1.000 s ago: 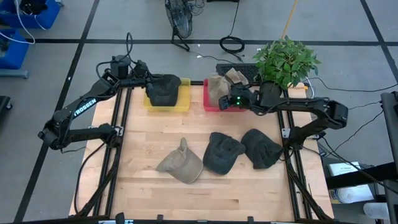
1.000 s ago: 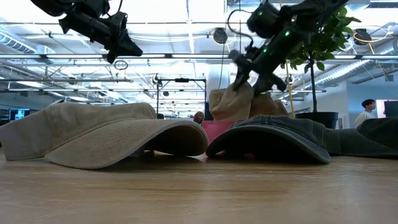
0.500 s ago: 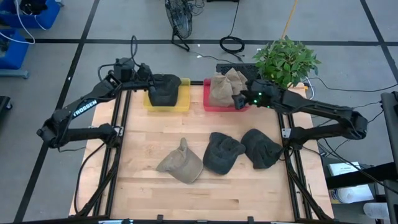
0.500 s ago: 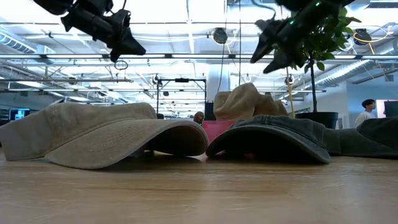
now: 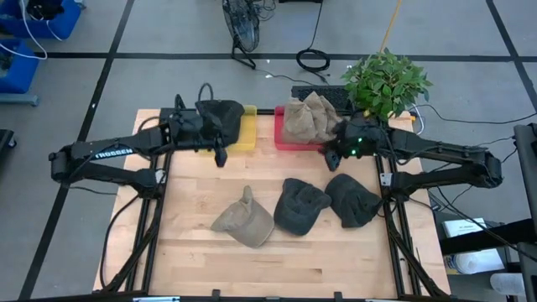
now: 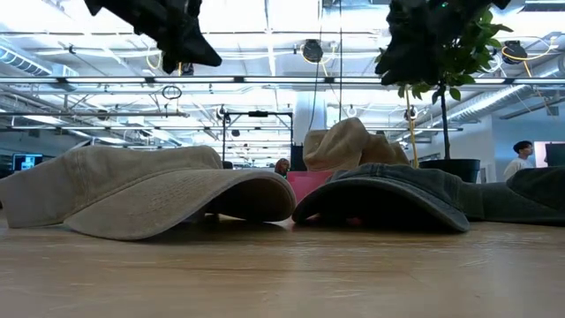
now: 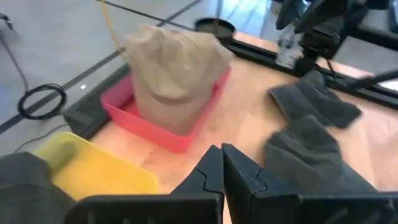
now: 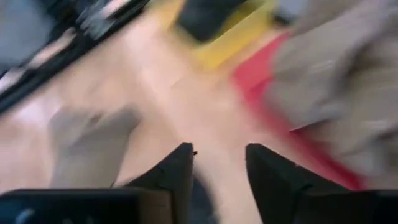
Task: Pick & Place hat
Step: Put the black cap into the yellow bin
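Observation:
A dark hat (image 5: 220,116) sits in the yellow bin (image 5: 248,127). Tan hats (image 5: 305,117) are piled in the red bin (image 5: 290,144). On the wooden table lie a tan hat (image 5: 243,220) and two dark hats (image 5: 300,205) (image 5: 352,200), brims flat on the wood. My left gripper (image 5: 220,156) hovers shut over the table just near of the yellow bin; its wrist view shows the fingers (image 7: 222,152) closed together. My right gripper (image 5: 331,156) hovers open near the red bin's near right corner, above the dark hats; its fingers (image 8: 219,155) stand apart.
A potted plant (image 5: 386,84) stands at the far right corner beside the red bin. Black frame rails (image 5: 161,193) run along both table sides. Bare wood (image 5: 252,168) lies between the bins and the three hats. Cables and a stand sit on the floor beyond.
My right gripper let go of a tan hat, which settled onto the pile in the red bin, then rose and moved toward the near edge. My left gripper drew back from the dark hat in the yellow bin and swung toward the near edge and slightly right.

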Robot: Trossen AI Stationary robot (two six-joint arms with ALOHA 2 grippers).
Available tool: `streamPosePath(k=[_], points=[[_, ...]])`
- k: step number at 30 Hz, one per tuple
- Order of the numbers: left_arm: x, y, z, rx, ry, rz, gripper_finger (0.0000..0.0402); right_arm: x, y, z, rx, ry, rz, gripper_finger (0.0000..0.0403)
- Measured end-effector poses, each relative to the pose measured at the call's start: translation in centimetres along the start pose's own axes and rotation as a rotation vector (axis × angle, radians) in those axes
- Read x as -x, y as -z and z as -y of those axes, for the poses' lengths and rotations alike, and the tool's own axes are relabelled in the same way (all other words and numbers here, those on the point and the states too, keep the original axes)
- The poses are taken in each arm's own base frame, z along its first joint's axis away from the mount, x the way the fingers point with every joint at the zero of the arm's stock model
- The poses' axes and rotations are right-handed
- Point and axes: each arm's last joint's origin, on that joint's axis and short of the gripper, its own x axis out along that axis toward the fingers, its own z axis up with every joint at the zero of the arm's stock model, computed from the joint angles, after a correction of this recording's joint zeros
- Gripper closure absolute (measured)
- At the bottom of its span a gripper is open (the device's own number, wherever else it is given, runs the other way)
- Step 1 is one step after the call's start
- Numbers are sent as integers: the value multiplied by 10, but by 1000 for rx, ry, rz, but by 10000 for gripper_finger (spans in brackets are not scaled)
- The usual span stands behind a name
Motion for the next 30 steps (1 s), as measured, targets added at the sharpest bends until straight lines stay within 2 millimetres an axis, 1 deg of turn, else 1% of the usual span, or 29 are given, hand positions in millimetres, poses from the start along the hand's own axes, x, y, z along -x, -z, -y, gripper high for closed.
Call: streamPosePath(k=[4,8,11,13,14,17,20,25,27,30], points=[[-2,9,24,-51,23,-45,398,-18,14,-14,115,-147,-123,313],[-4,15,43,-90,74,-69,394,-43,40,-18,207,-189,-158,342],[-5,21,53,-112,78,-98,397,-57,53,-18,97,-207,-137,368],[-7,21,59,-99,91,-89,398,-59,59,-19,49,-221,-129,391],[-7,22,61,-79,102,-99,397,-59,62,-20,43,-226,-137,397],[-7,29,61,-95,178,-184,397,-57,65,-28,30,-232,-131,399],[-6,34,58,-142,184,-241,398,-55,65,-36,19,-246,-76,402],[-7,33,50,-221,191,-242,399,-53,64,-49,-40,-218,20,402],[-10,38,46,-231,214,-250,398,-51,57,-58,-51,-222,80,402],[-14,53,39,-218,238,-287,399,-46,43,-75,-47,-229,169,403]])
